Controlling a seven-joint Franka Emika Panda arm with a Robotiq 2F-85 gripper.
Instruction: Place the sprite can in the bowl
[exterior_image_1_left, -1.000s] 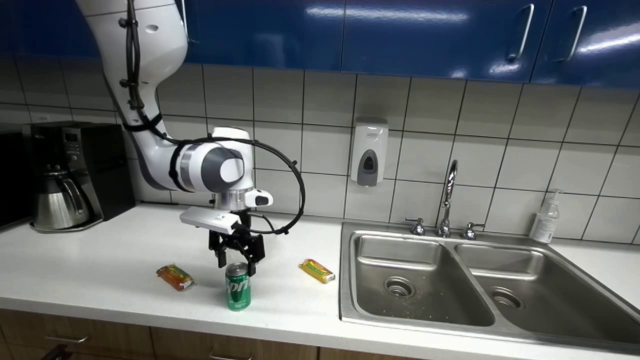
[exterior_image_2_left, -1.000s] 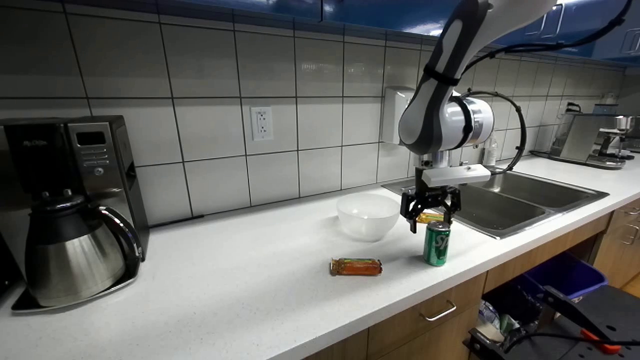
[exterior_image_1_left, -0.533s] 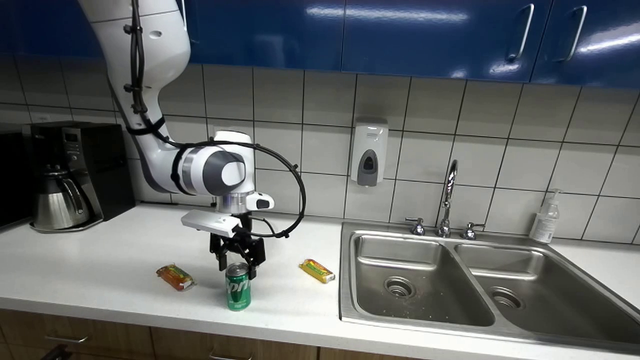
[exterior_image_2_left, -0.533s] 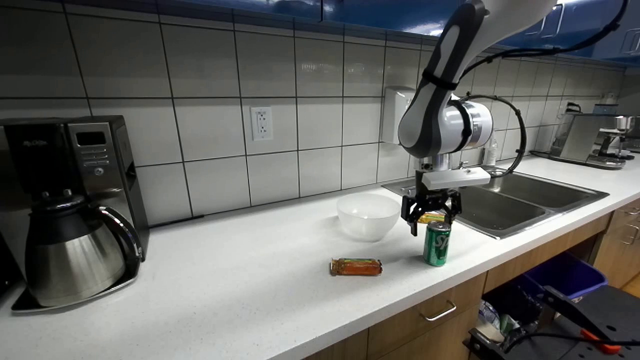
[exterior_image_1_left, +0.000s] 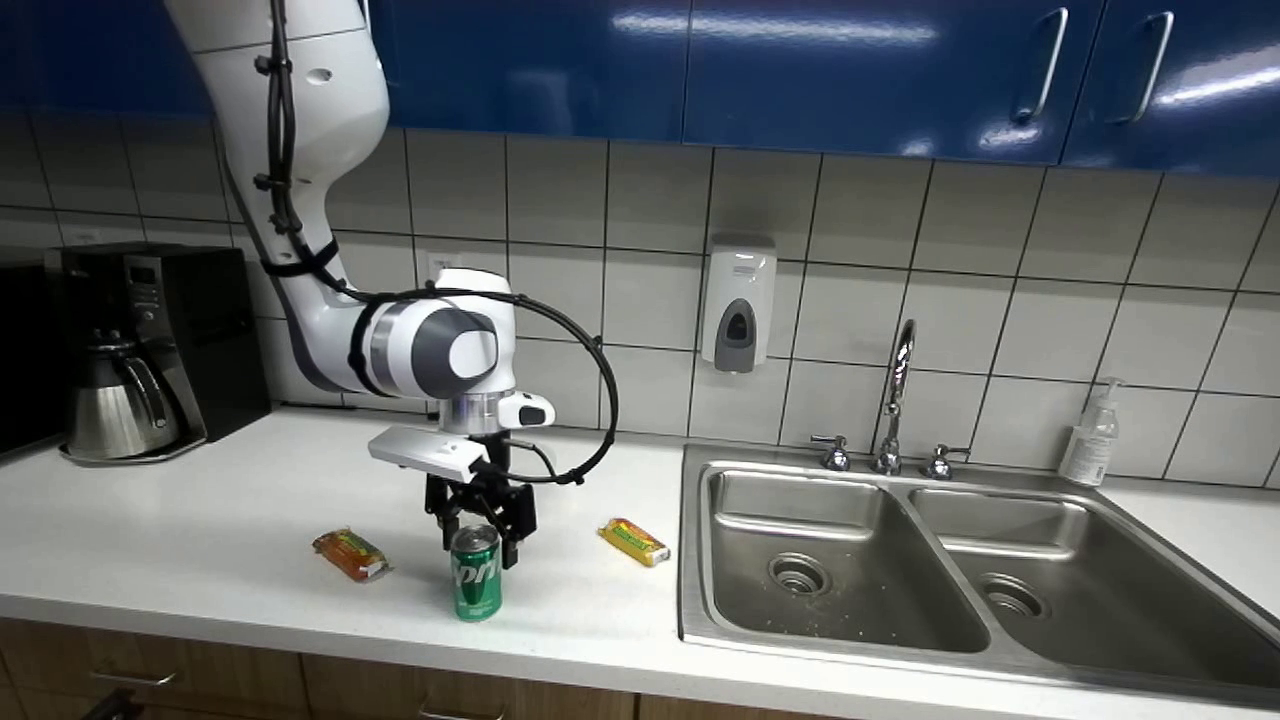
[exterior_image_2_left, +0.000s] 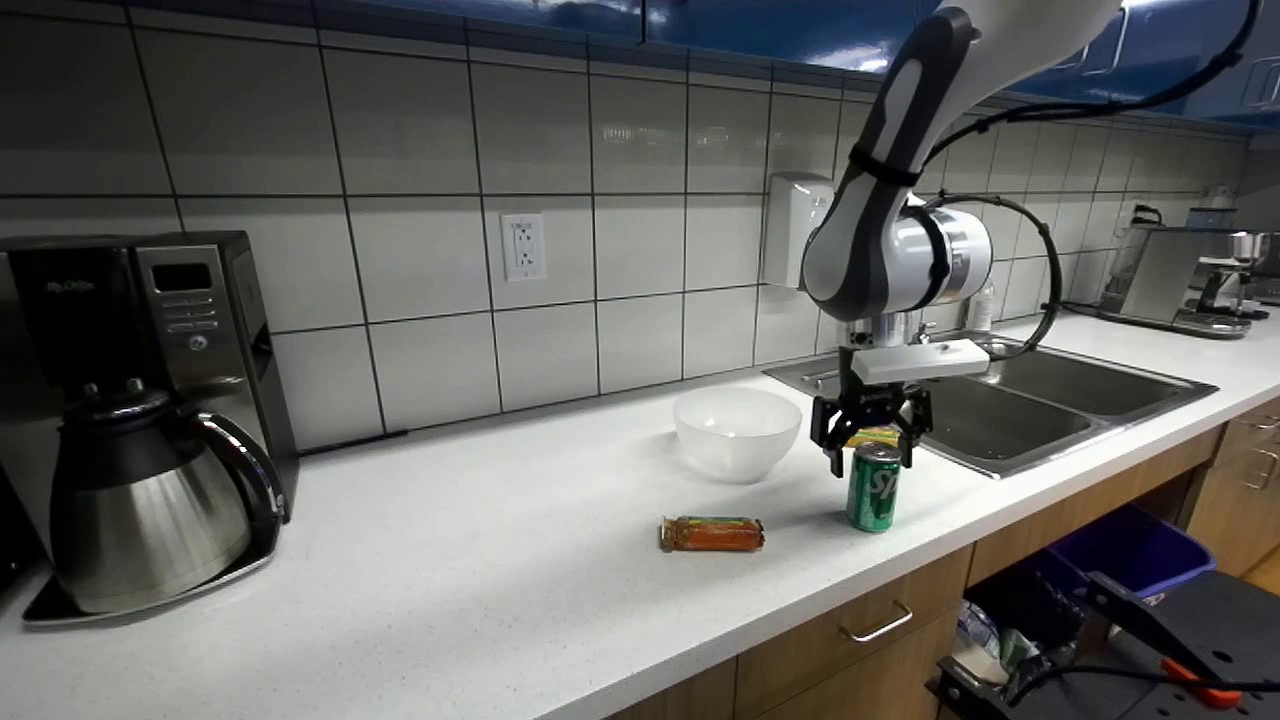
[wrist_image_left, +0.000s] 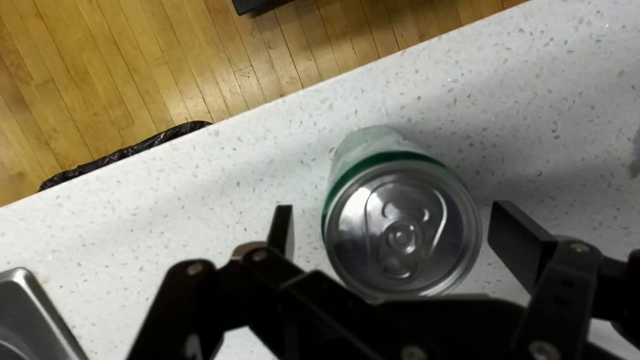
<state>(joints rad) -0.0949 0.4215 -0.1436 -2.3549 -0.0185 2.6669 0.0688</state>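
Note:
The sprite can stands upright on the counter near its front edge, green with a silver top. It also shows in an exterior view and, from above, in the wrist view. My gripper is open above the can, fingers pointing down. In the wrist view one finger lies on each side of the can's top, with a gap on both sides. The fingertips are about at the height of the can's top in an exterior view. The translucent bowl stands behind the can, toward the wall; I cannot make it out elsewhere.
An orange packet and a yellow packet lie flat on either side of the can. A steel double sink is set in the counter beyond the yellow packet. A coffee maker stands at the far end. A tiled wall backs the counter.
My gripper has moved down a little and slightly to the right in both exterior views, and stays open. The can, the bowl and the packets have not moved.

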